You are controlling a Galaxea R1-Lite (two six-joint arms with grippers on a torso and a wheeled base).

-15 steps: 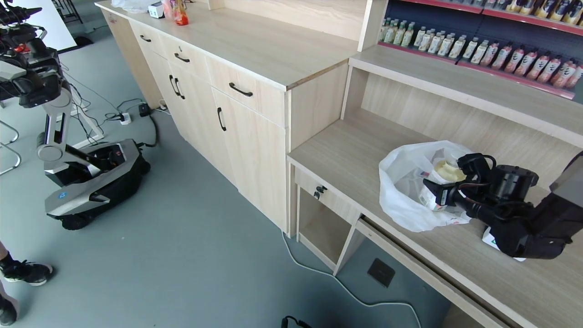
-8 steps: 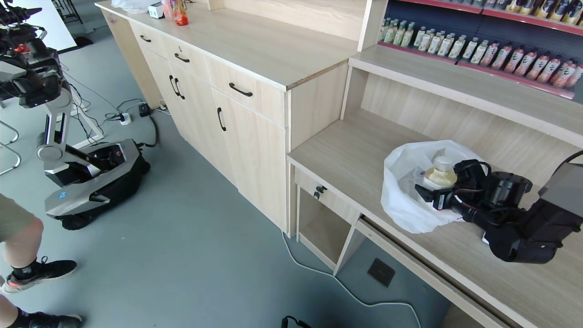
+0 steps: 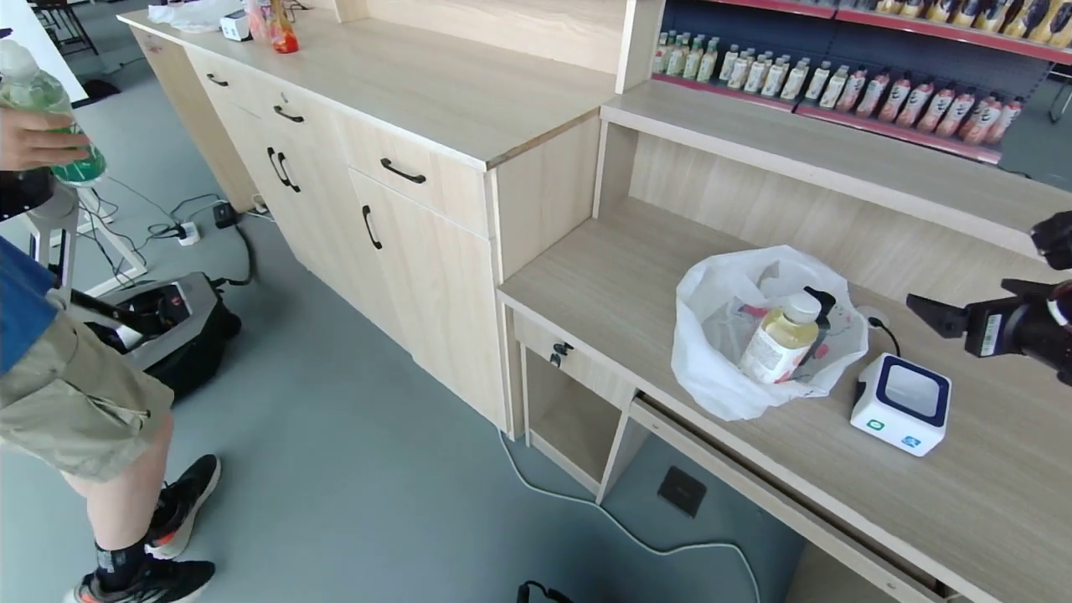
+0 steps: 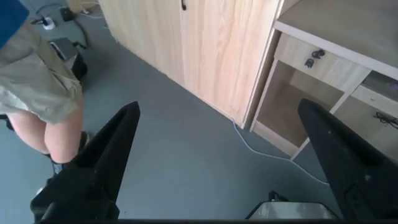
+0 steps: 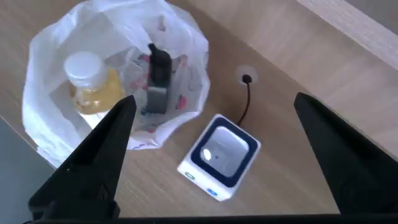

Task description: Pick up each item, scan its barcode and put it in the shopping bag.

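The white shopping bag stands open on the lower wooden counter. Inside it a bottle of yellow drink with a white cap leans beside a black item. The white and blue barcode scanner sits on the counter just right of the bag. My right gripper hangs open and empty above the counter, right of the bag and scanner. My left gripper is open and empty above the grey floor in front of the cabinets.
A person at the far left holds a green bottle; their leg is close to my left gripper. Shelves of bottles line the back. A cable runs across the floor under the counter, near an open cubby.
The right gripper let go of the yellow drink bottle in the bag and pulled back to the right, uncovering the scanner. The head camera shifted. A person with a green bottle stepped in at the left.
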